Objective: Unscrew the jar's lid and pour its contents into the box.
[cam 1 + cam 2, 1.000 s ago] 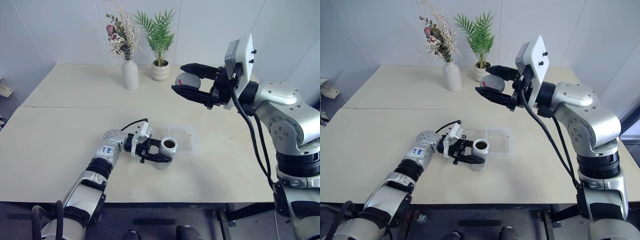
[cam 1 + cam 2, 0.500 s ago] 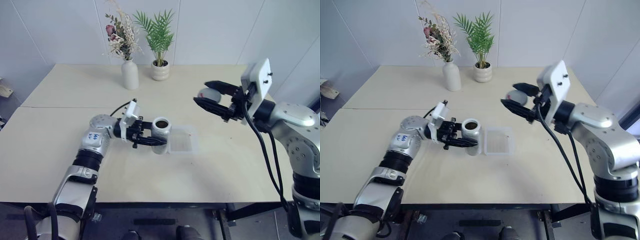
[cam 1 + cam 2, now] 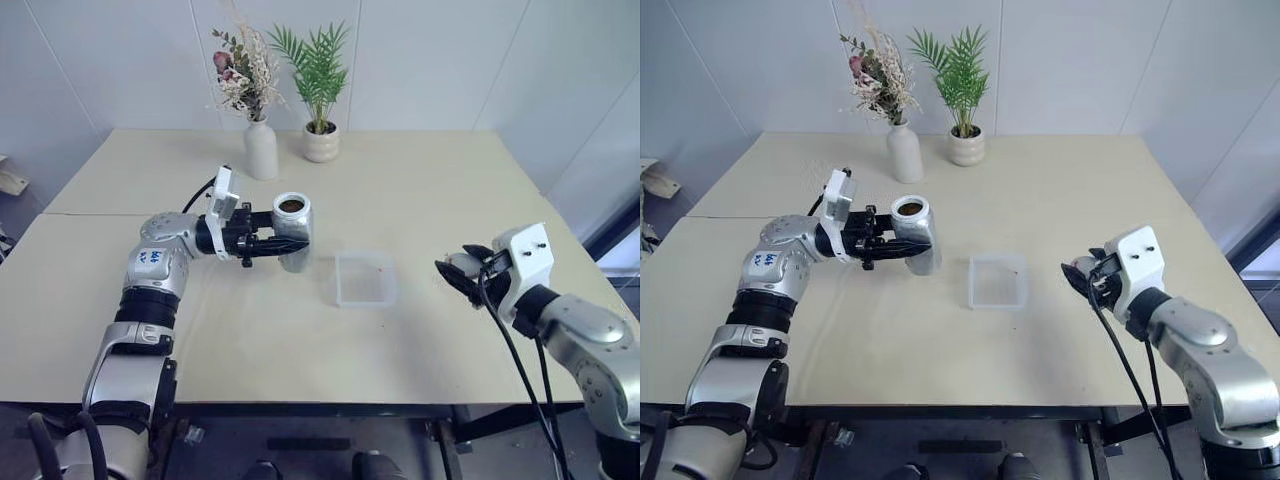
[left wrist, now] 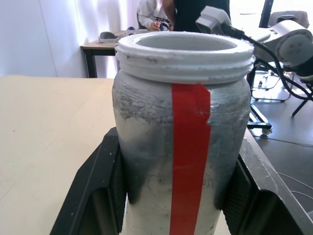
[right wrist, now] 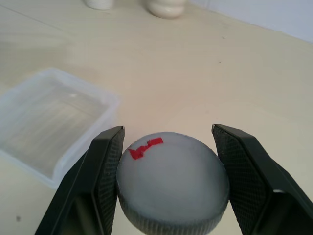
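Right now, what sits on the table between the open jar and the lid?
The clear box lies on the table between the jar and the lid, as the left eye view shows; the tabletop around it is bare.

The left arm is raised, and its gripper (image 3: 288,241) is pointed sideways and clamped on the jar (image 3: 293,231). The right gripper (image 3: 458,272) is held low, closed around the lid (image 5: 172,181).

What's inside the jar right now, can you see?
The jar, lid off and upright in the left tool, shows something dark just below its open mouth in the head views. How deep it goes is hidden by the frosted wall.
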You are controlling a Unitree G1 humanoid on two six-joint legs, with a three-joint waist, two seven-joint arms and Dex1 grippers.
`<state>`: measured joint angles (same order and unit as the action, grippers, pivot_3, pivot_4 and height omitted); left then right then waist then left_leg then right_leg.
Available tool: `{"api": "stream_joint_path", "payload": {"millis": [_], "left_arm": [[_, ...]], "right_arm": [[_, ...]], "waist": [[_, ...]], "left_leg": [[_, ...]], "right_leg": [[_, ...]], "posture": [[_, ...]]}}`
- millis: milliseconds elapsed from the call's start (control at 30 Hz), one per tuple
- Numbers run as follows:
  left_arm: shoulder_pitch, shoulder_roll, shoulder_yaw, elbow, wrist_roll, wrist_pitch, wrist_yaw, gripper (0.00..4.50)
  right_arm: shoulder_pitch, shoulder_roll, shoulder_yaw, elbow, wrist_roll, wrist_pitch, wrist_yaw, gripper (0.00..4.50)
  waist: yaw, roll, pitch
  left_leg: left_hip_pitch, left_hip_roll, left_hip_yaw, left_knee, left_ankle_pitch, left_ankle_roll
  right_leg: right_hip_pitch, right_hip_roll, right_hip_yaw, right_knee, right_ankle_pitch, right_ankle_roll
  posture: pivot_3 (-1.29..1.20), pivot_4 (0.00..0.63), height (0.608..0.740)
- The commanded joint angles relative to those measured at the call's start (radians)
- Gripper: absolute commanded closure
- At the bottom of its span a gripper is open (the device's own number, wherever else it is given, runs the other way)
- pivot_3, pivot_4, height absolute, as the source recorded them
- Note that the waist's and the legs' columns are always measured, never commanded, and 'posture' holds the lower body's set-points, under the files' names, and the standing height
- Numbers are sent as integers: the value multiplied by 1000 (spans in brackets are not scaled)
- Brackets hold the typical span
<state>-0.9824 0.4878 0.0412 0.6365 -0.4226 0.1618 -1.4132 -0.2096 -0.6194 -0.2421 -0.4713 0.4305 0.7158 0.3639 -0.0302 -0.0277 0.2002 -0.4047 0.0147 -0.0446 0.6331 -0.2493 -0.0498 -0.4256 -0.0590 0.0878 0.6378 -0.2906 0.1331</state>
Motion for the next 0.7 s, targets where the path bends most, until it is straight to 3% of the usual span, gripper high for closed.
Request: {"api": "stream_joint_path", "payload": {"millis": [33,300,567,700], "left_arm": [[-26,18,16,33,11,-27,-23,2445],[-81,18,5,164,56,-88,-76,2445],[-129,-3,16,248,85,-164,-85,2445],[-139,-8,16,268,94,-196,-87,2445]], "right_arm": [[35,48,4,21,-58,-58,-54,1932],[84,202,30,168,-132,-168,-126,1932],[111,261,44,243,-187,-244,-144,1932],[129,261,45,218,-193,-248,-134,738]], "waist": [[0,0,0],[0,0,0],[-1,0,0],[0,0,0]], "left_leg": [[0,0,0,0,0,0],[0,0,0,0,0,0],[0,0,0,-1,0,0],[0,0,0,-1,0,0]], "right_leg": [[0,0,0,0,0,0],[0,0,0,0,0,0],[0,0,0,0,0,0],[0,0,0,0,0,0]], "posture": [[0,150,740],[0,150,740],[0,150,740],[0,150,740]]}}
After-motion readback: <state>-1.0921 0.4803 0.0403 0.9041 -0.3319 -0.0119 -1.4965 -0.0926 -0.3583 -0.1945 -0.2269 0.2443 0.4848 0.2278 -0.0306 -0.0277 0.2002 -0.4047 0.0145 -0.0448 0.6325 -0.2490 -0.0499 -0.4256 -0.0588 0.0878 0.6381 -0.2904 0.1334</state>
